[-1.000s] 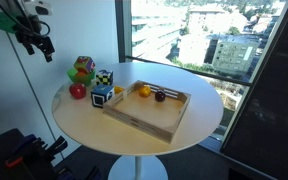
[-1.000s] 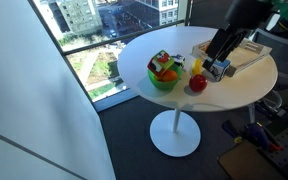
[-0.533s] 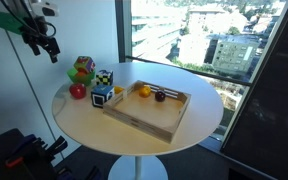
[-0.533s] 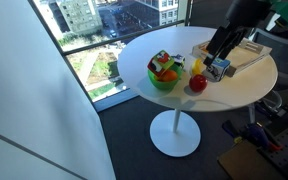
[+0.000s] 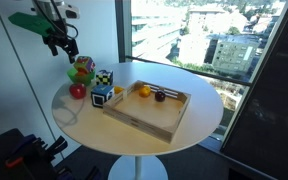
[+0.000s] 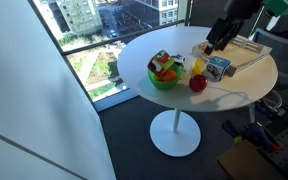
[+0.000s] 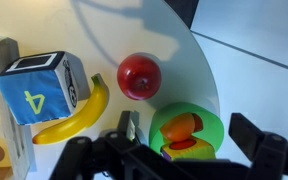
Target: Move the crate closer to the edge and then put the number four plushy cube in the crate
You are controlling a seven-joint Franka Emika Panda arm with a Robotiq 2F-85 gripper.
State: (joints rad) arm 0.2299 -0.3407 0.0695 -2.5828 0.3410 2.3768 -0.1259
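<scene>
**Step one not begun: crate waits to be shifted**

The crate (image 5: 139, 122) sits in the middle of the tabletop (image 5: 84, 130), fruit lying inside it, none of its sides at the rim. The cube (image 7: 39, 88), blue face showing the 4, stands outside the crate, just beside its left end. A banana (image 7: 74, 115) leans against the cube, an apple (image 7: 139, 75) lies near it, and a green bowl (image 7: 189, 135) of toys is further left.

My end effector (image 5: 64, 46) hovers above the bowl and apple, well clear of the tabletop, fingers spread wide with nothing between them.

I judge that the crate move comes first, so I am not yet where I need to be. Next I must travel right, drop onto a crate wall, close on it and drag it toward the rim. The cube and banana crowd the left end, so another wall looks like the safer hold. Only then comes the cube.
</scene>
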